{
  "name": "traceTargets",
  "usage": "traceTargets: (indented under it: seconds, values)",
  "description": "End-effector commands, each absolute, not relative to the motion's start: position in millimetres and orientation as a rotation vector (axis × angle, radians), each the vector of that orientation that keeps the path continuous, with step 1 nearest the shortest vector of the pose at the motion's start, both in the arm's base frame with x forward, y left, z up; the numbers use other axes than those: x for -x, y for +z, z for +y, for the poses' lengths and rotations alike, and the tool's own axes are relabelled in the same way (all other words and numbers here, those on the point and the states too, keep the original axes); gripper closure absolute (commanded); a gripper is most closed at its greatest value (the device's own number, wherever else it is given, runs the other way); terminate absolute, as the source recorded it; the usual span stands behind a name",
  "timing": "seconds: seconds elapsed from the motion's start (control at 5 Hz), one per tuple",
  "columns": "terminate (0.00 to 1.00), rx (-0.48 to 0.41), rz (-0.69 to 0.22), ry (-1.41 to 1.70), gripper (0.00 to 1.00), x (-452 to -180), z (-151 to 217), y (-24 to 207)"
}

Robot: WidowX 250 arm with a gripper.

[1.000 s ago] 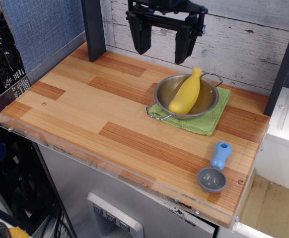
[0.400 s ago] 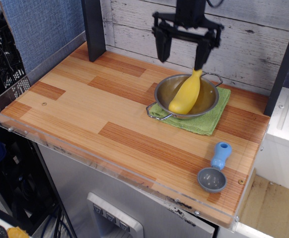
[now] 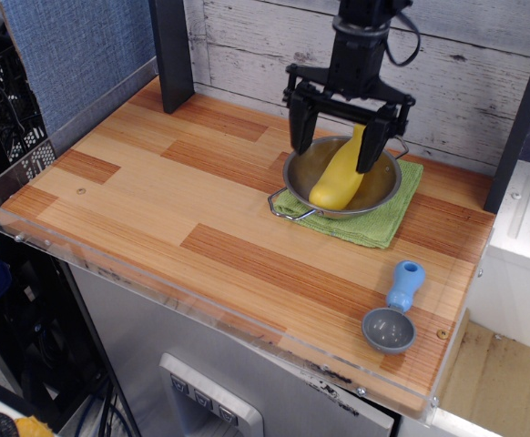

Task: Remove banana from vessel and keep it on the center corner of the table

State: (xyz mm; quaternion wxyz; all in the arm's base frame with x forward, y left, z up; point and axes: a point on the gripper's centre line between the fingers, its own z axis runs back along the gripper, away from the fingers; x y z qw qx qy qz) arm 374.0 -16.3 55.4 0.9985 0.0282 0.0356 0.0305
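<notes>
A yellow toy banana (image 3: 338, 177) lies tilted in the shiny steel bowl (image 3: 382, 196), its stem end pointing up to the back rim. The bowl stands on a green cloth (image 3: 388, 223) at the back right of the wooden table (image 3: 156, 200). My black gripper (image 3: 336, 146) is open and hangs low over the bowl. One finger is left of the banana and the other is right of its upper part. The jaws straddle the banana without closing on it.
A small grey scoop with a blue handle (image 3: 395, 309) lies near the front right corner. A dark post (image 3: 172, 55) stands at the back left. A clear acrylic rim (image 3: 28, 182) edges the left and front sides. A white plank wall is behind.
My gripper has moved right and down from high above the table's back to just over the bowl, now straddling the banana. The banana and bowl have not moved.
</notes>
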Motion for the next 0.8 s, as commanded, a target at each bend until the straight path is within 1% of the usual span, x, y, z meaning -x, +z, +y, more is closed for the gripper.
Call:
traceTargets:
  seconds: [0.0, 0.2, 0.4, 0.6]
  values:
    - [0.00, -0.034, 0.057, 0.082, 0.00, -377.6, -15.3, 57.2]
    - [0.00, -0.031, 0.080, 0.087, 0.00, -377.1, -19.2, 48.6]
    - [0.00, -0.020, 0.088, 0.091, 0.00, -375.8, -20.6, 45.3]
    - [0.00, -0.021, 0.063, 0.097, 1.00, -374.2, -22.0, 49.8]
